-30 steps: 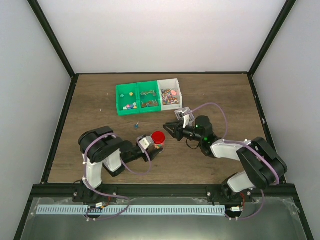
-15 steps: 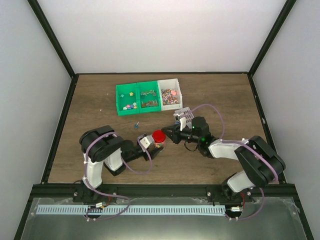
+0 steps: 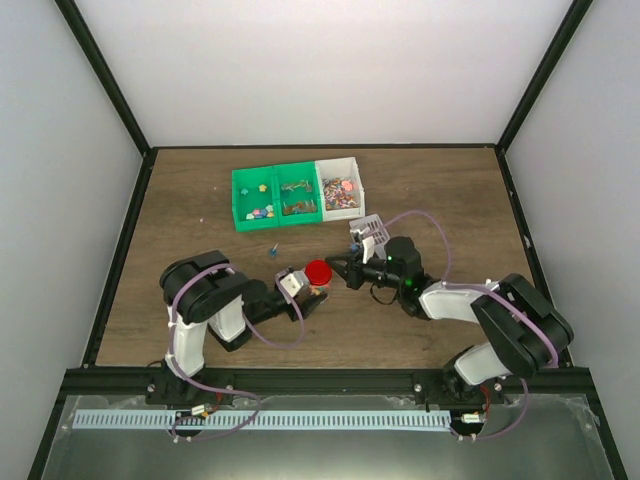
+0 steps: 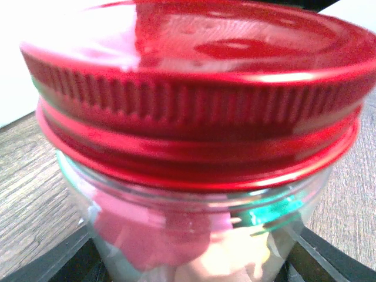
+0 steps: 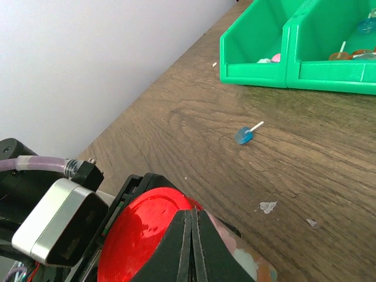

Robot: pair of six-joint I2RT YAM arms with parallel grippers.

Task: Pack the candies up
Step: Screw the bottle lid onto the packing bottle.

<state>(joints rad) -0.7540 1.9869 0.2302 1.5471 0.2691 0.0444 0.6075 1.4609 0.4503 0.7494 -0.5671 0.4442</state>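
We see the L pincer [image 3: 303, 290] clamped on a glass jar [image 4: 282, 223]. In the L wrist view one dark finger [image 4: 64, 264] sits at each side of the jar's base. The jar stands upright btwn those fingers w/ a red lid [image 4: 194, 88] on its mouth; we can't tell if the lid is screwed tight. Some candies [image 4: 147, 241] lie inside the jar, right btwn the L fingers: pink and pale yellow lumps behind the glass, blurred.

The R pincer [image 5: 191, 223] has its two fingers pressed together, nothing btwn them. Its tips sit over the lid, at the edge facing the R arm; touching or just above, we can't tell. In the top view the two pincers meet at the jar, L from one side, R from the other.

Beyond the R pincer's tips, on the wood table [image 5: 176, 117], a blue lollipop [image 5: 242, 136] lies alone, well apart from the tips. Farther ahead, and to the right in the R wrist view, stand two green bins [image 5: 258, 53] w/ a few sweets in them. In the top view a white bin [image 3: 340, 188] touches the green pair and holds more mixed-colour candies, well apart from both pincers
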